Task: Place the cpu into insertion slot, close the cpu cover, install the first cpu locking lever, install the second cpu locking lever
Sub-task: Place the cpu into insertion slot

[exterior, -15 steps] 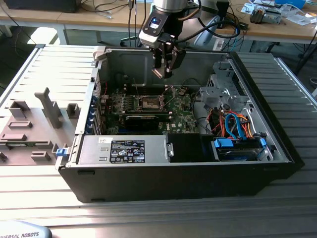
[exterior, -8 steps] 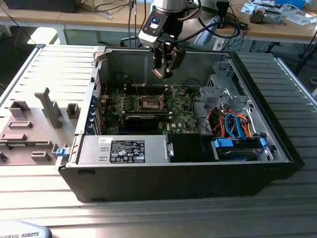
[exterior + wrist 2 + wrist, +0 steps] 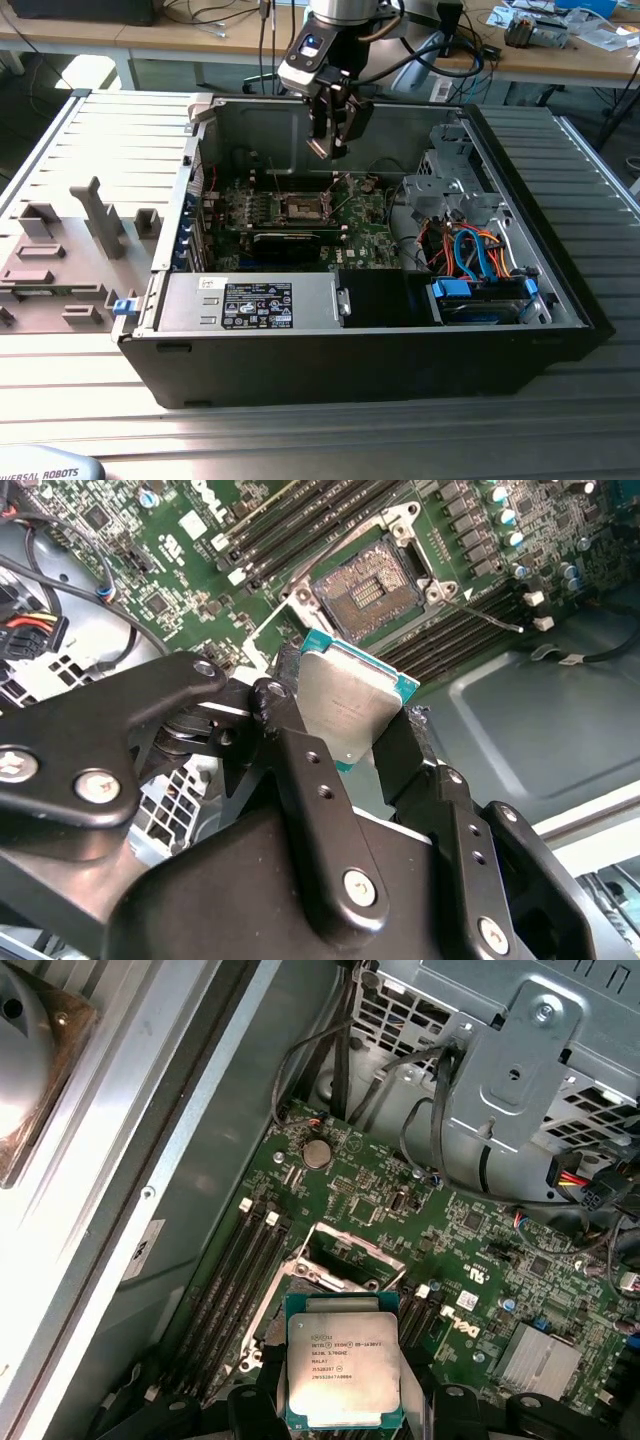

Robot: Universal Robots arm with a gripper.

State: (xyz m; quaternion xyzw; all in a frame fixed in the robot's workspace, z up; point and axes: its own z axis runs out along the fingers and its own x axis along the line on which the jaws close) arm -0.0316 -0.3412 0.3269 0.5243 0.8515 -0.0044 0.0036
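Silver cpu point(image 3: 345, 1370) pinched in claw point(image 3: 327, 148), hanging abv insertion slot point(image 3: 370, 585)

The cpu point(image 3: 343, 1370) is a flat square chip with a silver-grey metal top on a teal-green base. It hangs tilted in the air above the motherboard, clamped by two opposite edges in the pincer point(image 3: 330, 145). In the second wrist view its bare metal face point(image 3: 350, 695) catches the light. The insertion slot point(image 3: 372, 585) lies beneath it, uncovered, with a dark centre inside a silver rim. The cpu cover point(image 3: 360, 1243), a thin metal frame, stands raised on one side of the slot. A thin wire locking lever point(image 3: 488, 613) juts out beside the slot, unlatched.
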